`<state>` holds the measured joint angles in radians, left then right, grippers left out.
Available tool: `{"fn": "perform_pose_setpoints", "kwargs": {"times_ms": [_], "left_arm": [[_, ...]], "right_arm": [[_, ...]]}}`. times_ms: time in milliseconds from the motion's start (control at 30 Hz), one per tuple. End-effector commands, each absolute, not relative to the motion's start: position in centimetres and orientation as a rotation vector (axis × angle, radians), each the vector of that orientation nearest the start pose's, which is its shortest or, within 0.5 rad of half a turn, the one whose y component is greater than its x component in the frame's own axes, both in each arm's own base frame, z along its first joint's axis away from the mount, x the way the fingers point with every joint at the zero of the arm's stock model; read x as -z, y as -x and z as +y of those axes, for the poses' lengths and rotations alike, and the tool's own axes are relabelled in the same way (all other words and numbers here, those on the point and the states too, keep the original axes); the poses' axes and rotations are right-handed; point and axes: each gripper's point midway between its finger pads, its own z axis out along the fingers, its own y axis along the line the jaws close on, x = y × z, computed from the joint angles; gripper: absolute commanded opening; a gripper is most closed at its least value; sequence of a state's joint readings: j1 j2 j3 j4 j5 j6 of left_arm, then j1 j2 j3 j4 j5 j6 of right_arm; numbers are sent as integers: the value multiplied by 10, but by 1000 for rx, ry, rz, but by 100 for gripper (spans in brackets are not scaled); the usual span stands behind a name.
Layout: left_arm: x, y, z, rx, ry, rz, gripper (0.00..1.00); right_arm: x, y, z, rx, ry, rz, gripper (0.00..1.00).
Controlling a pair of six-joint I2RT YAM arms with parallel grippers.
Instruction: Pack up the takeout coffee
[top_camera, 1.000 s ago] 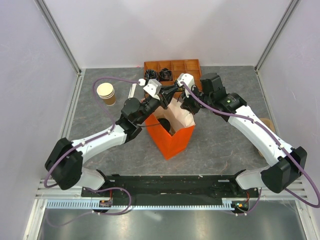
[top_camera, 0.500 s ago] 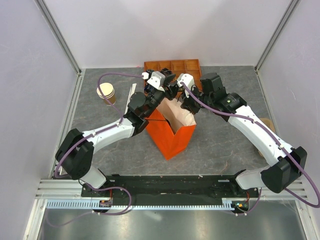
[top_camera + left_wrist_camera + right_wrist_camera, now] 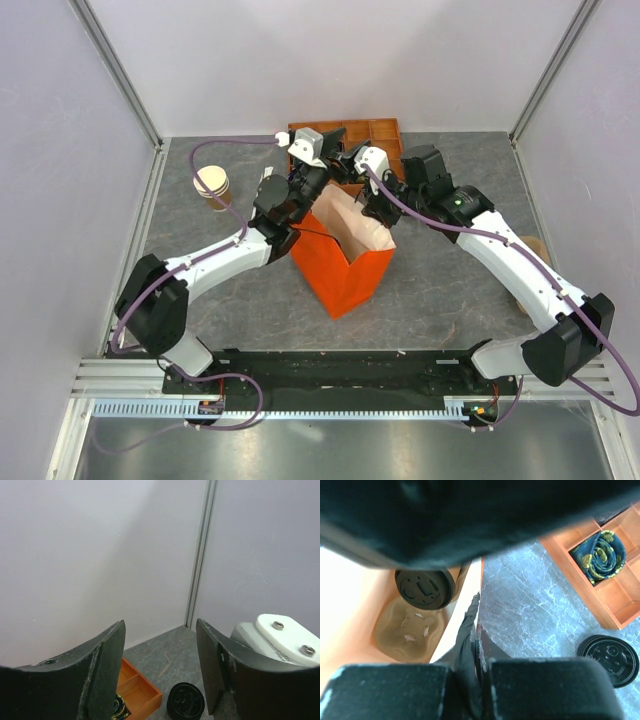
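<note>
Coffee cup with the black lid [image 3: 425, 587] sits down inside the orange bag [image 3: 340, 275]. You can see it in the right wrist view, looking into the bag from above. It stands upright near one wall of the bag. Just beside it, at the bottom, there is a brown hollow shape [image 3: 407, 627]. From the top view the cup cannot be seen.

The bag stands open on the grey table [image 3: 450, 290], between the two arms.

The right gripper [image 3: 479, 667] is at the top edge of the bag. Its jaws are pressed together on a thin black strap [image 3: 467, 630] that belongs to the bag.

The left gripper [image 3: 160, 650] hangs in the air above the far edge of the bag. Its jaws are spread apart and nothing is between them.

Behind the bag is an orange tray [image 3: 620, 605] with little boxes. A blue and yellow bundle [image 3: 600, 550] lies in one box. A loose black lid [image 3: 609, 653] lies on the table near the tray. A stack of tan cups [image 3: 212, 184] stands far to the left, well apart from the bag.
</note>
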<state>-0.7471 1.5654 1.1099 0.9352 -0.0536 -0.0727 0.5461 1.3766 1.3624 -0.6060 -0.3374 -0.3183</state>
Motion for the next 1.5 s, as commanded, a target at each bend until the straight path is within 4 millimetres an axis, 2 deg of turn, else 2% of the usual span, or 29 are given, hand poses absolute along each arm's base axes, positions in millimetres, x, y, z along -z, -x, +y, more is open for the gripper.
{"fn": "perform_pose_setpoints", "kwargs": {"times_ms": [0, 167, 200, 233, 267, 300, 400, 433, 500, 533, 633, 700, 733, 833, 900, 1000, 1067, 1133, 1267, 1467], "left_arm": [[-444, -374, -338, 791, -218, 965, 70], [-463, -374, -339, 814, -199, 921, 77], [-469, -374, -338, 823, -188, 911, 77], [-472, -373, -338, 826, -188, 908, 66], [-475, -371, -338, 834, -190, 901, 62], [-480, -369, -338, 849, -186, 894, 61], [-485, -365, -337, 865, -190, 898, 67], [-486, -363, -337, 867, -204, 896, 54], [-483, -360, -338, 877, -217, 912, 43], [-482, -358, -339, 885, -223, 916, 33], [-476, -357, -338, 908, -210, 941, 24], [-473, -359, -336, 922, -177, 960, 23], [-472, -360, -336, 924, -166, 966, 24], [-471, -370, -330, 917, -96, 988, 38], [-476, -373, -326, 924, -74, 982, 43], [-487, -367, -323, 948, -83, 970, 61], [-491, -361, -322, 966, -102, 976, 64], [-489, -357, -322, 979, -120, 998, 73], [-486, -343, -321, 1011, -153, 1023, 82], [-491, -338, -313, 1007, -145, 1023, 98]], "right_arm": [[-272, -313, 248, -492, 1100, 1847, 0], [-271, -312, 249, -491, 1105, 1845, 0], [-271, -312, 249, -490, 1106, 1845, 0], [-271, -311, 249, -489, 1107, 1844, 0], [-271, -312, 249, -488, 1107, 1846, 0], [-272, -312, 248, -485, 1107, 1843, 0], [-272, -312, 248, -479, 1109, 1840, 0], [-272, -313, 247, -476, 1107, 1841, 0], [-272, -313, 247, -473, 1107, 1839, 0], [-272, -313, 247, -472, 1109, 1838, 0], [-272, -313, 247, -471, 1110, 1835, 0], [-273, -313, 246, -468, 1109, 1832, 0], [-272, -313, 247, -470, 1110, 1833, 0], [-272, -312, 246, -468, 1110, 1833, 0], [-271, -312, 246, -468, 1110, 1835, 0], [-271, -312, 245, -463, 1113, 1833, 0], [-270, -313, 245, -457, 1116, 1834, 0], [-271, -313, 244, -455, 1114, 1832, 0], [-271, -315, 245, -450, 1111, 1829, 0], [-269, -315, 246, -453, 1109, 1830, 0]]}}
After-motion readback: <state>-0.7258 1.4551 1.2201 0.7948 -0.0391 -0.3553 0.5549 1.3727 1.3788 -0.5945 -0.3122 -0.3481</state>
